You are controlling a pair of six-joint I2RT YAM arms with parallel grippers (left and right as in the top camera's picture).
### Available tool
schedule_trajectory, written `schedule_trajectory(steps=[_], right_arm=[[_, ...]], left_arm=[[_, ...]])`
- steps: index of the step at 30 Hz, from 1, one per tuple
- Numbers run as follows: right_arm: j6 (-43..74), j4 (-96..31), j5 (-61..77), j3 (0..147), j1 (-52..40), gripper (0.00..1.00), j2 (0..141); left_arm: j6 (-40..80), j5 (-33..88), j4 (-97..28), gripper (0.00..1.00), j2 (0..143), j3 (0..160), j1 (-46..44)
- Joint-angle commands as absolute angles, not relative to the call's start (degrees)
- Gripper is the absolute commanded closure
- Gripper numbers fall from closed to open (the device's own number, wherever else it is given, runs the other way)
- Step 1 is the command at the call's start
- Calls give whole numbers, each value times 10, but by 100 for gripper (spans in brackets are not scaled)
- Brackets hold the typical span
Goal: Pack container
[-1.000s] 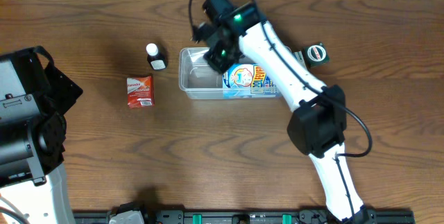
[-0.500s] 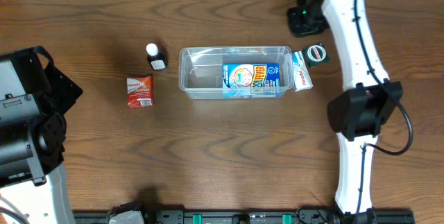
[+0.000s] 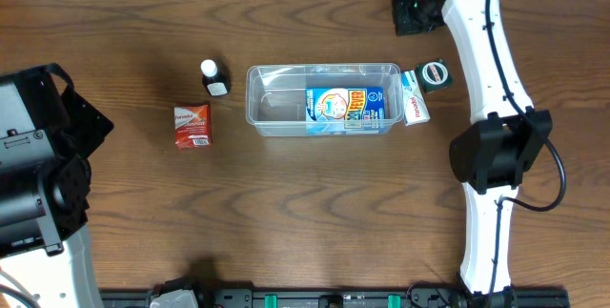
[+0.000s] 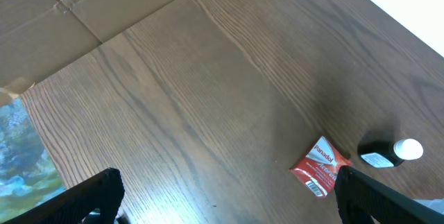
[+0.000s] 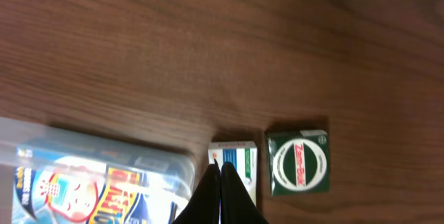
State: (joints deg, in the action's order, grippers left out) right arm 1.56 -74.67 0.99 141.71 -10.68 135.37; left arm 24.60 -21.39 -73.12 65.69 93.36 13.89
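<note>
The clear container (image 3: 255, 98) sits mid-table with a blue printed carton (image 3: 345, 108) in its right half. A white box (image 3: 413, 99) lies against its right end, and a green square packet (image 3: 435, 73) lies just beyond. My right gripper (image 3: 416, 17) is shut and empty, hovering behind them at the table's far edge. In the right wrist view its fingers (image 5: 220, 177) are pressed together above the white box (image 5: 243, 160), beside the green packet (image 5: 299, 161) and the container's corner (image 5: 173, 163). My left gripper (image 4: 229, 203) is open and empty, far left.
A red packet (image 3: 193, 124) and a small black bottle with a white cap (image 3: 213, 76) lie left of the container. Both show in the left wrist view, the packet (image 4: 318, 175) and the bottle (image 4: 392, 153). The left arm's body (image 3: 38, 174) fills the left edge.
My right arm has swung from over the container's left half to the far right back of the table, uncovering the white box. Since half a second ago it has barely moved.
</note>
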Motion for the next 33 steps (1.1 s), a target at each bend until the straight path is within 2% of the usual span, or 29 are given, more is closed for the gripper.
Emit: schedule_trajectory(steps=[1,9,33], right_arm=[[28,-728,22,1377,-115,99,1353],[27,-704,37,1352,-143,99,1353],[30,-769,41,1352,-184,99,1353]], left_arm=[[243,-221,-733,2,658,945,142],[243,-221,-733,2,659,945,142],[243,-221,-733,2,658,945,142]])
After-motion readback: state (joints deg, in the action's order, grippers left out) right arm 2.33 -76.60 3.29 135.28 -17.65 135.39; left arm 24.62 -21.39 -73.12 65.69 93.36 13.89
